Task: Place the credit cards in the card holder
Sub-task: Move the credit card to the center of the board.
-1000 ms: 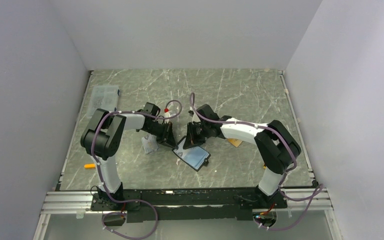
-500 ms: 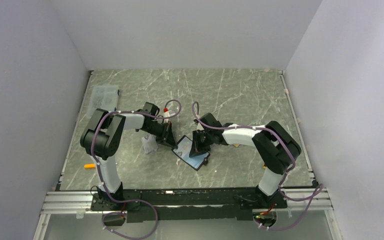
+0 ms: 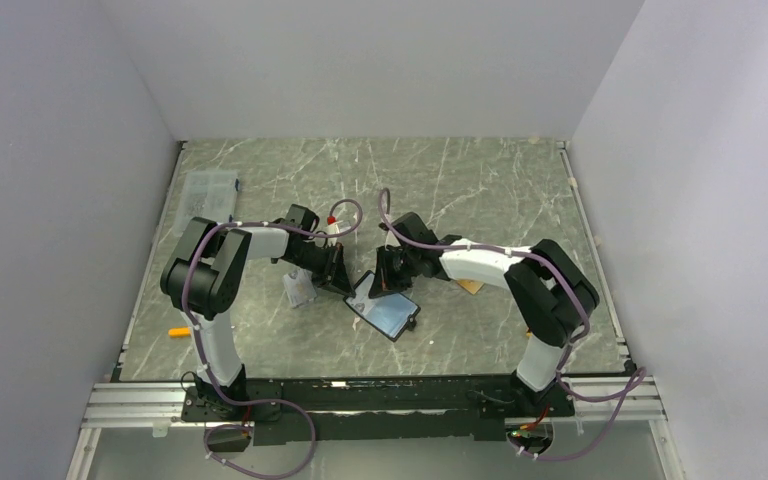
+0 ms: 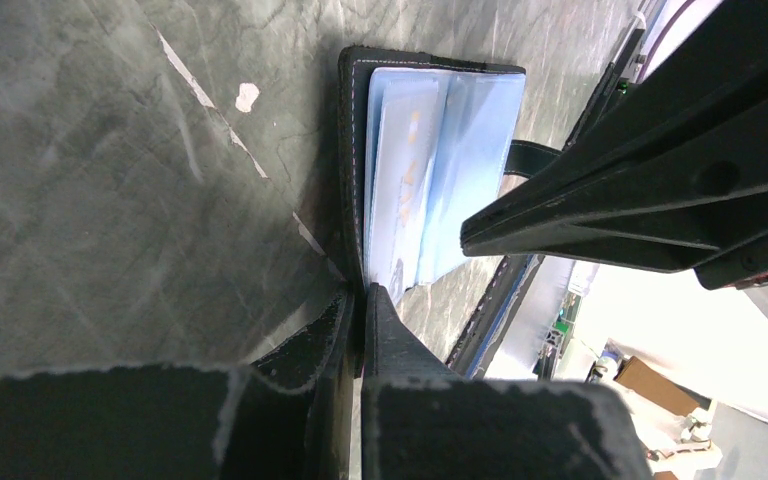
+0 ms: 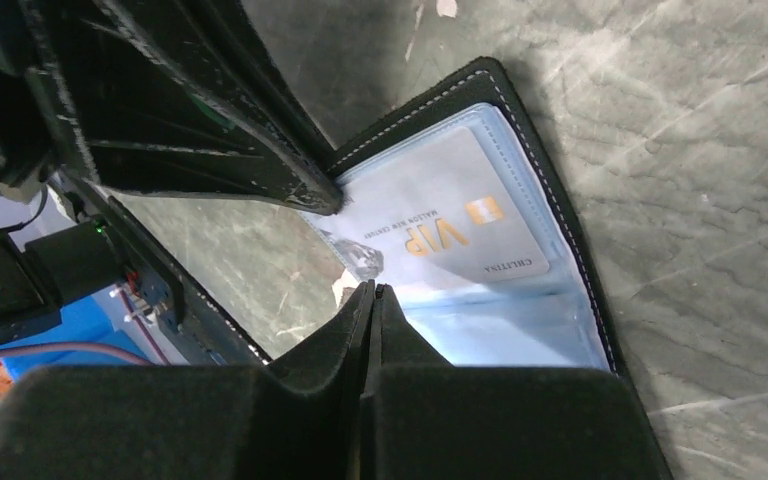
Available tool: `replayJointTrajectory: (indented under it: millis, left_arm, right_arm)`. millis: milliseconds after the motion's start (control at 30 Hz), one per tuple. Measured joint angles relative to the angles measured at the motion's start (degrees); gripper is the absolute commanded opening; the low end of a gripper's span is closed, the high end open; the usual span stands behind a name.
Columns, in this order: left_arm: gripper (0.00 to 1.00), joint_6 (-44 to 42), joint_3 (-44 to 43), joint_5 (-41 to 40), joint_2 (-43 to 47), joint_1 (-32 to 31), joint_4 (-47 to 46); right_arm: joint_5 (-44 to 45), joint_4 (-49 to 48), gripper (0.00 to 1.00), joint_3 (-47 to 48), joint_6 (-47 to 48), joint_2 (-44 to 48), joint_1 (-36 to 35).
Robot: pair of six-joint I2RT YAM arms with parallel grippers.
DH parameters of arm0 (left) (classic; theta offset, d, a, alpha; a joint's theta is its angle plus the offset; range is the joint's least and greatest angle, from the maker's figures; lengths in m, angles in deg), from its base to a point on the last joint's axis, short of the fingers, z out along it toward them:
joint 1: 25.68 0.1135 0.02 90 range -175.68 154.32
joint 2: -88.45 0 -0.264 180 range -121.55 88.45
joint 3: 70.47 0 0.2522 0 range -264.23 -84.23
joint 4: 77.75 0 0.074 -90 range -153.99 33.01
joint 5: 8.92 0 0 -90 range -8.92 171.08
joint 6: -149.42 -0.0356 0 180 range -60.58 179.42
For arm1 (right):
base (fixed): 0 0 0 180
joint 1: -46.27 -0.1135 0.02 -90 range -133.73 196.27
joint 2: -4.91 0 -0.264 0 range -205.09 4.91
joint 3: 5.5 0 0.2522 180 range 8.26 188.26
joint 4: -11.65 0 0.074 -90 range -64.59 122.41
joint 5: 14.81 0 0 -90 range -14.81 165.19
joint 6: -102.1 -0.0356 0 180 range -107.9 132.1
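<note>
We count one card holder [image 3: 392, 315], lying open mid-counter [image 3: 480, 190], with one VIP card [image 5: 460, 225] inside a clear pocket and one tan card [image 3: 471, 286] loose beside the right arm. Left hand [image 4: 363, 295] pinches the holder's edge; right hand [image 5: 373, 290], fingers together and empty, tips at the pocket.

Two arms, left [image 3: 265, 240] and right [image 3: 480, 262]: white link shells, black joint housings. Purple-grey cables [image 3: 382, 205] with white ties. Black tapering fingers [image 5: 210, 420], edges scuffed pale. Black base plates [image 3: 222, 398].
</note>
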Motion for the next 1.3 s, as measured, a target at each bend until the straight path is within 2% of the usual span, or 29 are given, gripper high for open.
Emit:
replayJointTrajectory:
  millis: [433,667,1133,1167,1233,1300]
  left_arm:
    - [0.05,0.0,0.0,0.0,0.0,0.0,0.0]
    - [0.13,0.0,0.0,0.0,0.0,0.0,0.0]
    - [0.18,-0.1,0.0,0.0,0.0,-0.1,0.0]
    - [0.19,-0.3,0.0,0.0,0.0,-0.1,0.1]
    - [0.23,-0.7,-0.1,0.0,0.0,-0.1,0.5]
    - [0.38,-1.2,-0.7,0.0,0.0,-0.1,2.3]
  right_arm:
    - [0.0,-1.7,0.00,-4.7,-0.2,-1.0,0.0]
    - [0.1,-1.9,0.00,-4.8,-0.2,-1.1,0.0]
    - [-0.2,-1.9,0.00,-1.3,-0.2,-3.8,0.0]
    - [-0.2,-1.9,0.01,-1.3,-0.2,-3.8,0.0]
    - [-0.1,-1.8,0.14,-1.3,0.0,-3.8,0.0]
    - [0.1,-1.5,0.21,-1.6,0.3,-3.0,0.3]
